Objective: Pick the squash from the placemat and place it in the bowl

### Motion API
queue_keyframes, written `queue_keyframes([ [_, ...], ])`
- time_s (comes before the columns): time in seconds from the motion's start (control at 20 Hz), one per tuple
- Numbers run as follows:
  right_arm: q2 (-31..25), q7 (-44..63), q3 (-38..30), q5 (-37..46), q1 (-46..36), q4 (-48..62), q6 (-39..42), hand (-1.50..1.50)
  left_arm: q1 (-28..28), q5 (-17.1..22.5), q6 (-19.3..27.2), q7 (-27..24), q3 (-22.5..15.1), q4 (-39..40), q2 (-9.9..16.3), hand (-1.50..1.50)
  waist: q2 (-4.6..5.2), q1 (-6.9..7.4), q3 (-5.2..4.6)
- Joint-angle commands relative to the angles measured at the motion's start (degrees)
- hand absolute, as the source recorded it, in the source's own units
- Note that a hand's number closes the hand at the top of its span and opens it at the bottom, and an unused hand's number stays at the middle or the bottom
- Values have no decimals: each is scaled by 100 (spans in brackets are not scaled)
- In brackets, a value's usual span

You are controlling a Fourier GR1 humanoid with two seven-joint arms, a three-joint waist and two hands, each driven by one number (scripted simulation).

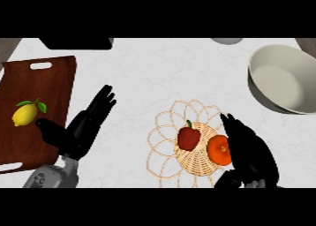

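Note:
An orange squash lies on the woven wicker placemat, at its right side, with a red pepper just to its left. My right hand comes in from the lower right and lies against the squash's right side. Its fingers are fairly straight and point up and left, and they hide part of the squash. The large grey-beige bowl stands at the upper right, with nothing in it. My left hand rests open to the left of the placemat, fingers up.
A brown cutting board with a lemon on it fills the left side, and my left thumb overlaps its edge. A dark object and a pale round item sit at the counter's far edge.

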Motion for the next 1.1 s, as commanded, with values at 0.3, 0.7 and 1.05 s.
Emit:
queue_keyframes([
  [0.3, 526, 359, 259, 878, 1, 759, 24, -150, 227, -311, 65, 164, -41, -317, -199, 0, -3, 6, 6],
  [0.7, 818, 65, 5, 1193, 84, 966, 130, -150, 99, -385, -191, 254, 264, -153, -339, 0, -3, -8, 6],
  [1.05, 923, -356, -418, 1418, -3, 1305, 31, -150, 76, -376, -575, 275, 635, -91, -342, 0, 1, -13, 6],
])
